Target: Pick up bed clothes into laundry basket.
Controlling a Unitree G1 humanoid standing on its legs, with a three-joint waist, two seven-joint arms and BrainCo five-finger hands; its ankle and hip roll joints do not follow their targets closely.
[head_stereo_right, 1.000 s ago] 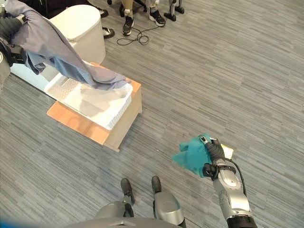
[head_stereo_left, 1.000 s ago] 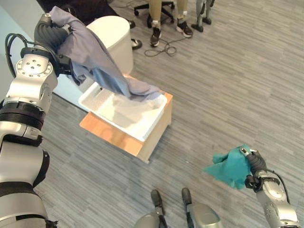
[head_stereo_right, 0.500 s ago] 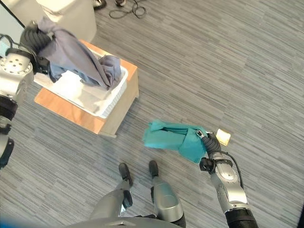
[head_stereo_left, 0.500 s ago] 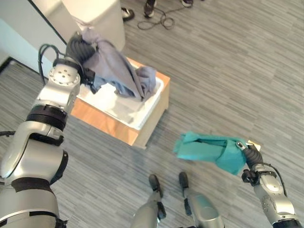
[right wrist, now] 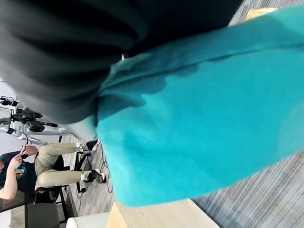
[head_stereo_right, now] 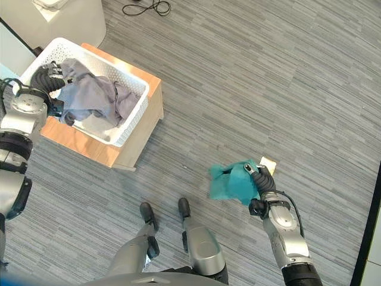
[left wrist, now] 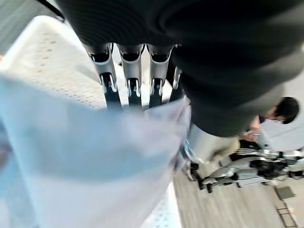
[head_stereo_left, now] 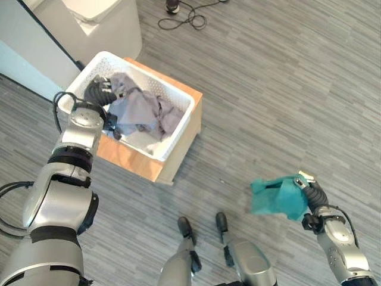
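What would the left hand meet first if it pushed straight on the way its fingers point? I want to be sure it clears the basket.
Probably the grey garment against its fingers, then the white laundry basket wall; the left hand is already inside. Depth is unclear.

Beside the left hand [head_stereo_left: 100, 93], soft matt grey cloth [head_stereo_left: 140, 113] lies crumpled in a perforated white plastic basket [head_stereo_left: 184, 116] on a smooth wooden stand [head_stereo_left: 178, 161], while the right hand [head_stereo_left: 311, 193] clutches matt teal cloth [head_stereo_left: 277, 195] above the streaked grey floor [head_stereo_left: 286, 89].
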